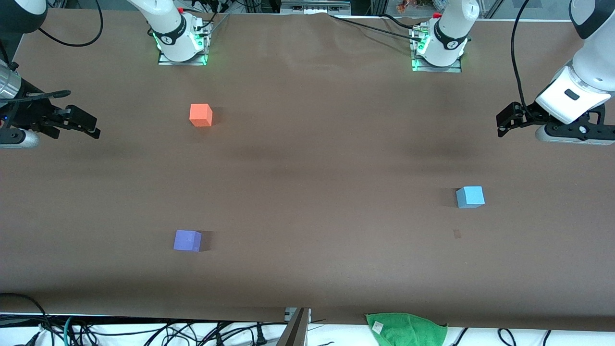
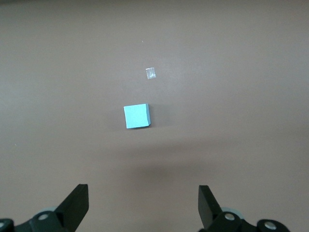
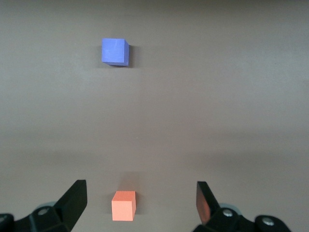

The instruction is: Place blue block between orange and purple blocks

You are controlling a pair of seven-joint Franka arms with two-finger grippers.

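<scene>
Blue block on table, apart from spread left gripper fingers.

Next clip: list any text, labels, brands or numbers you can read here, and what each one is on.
None can be read.
Blue block, orange block, purple block: plain faces, no print.
Round marks on the arm bases: too small to read.
White tag on the green cloth: too small to read.
Small clear scrap beside the blue block: no print to be made out.
</scene>
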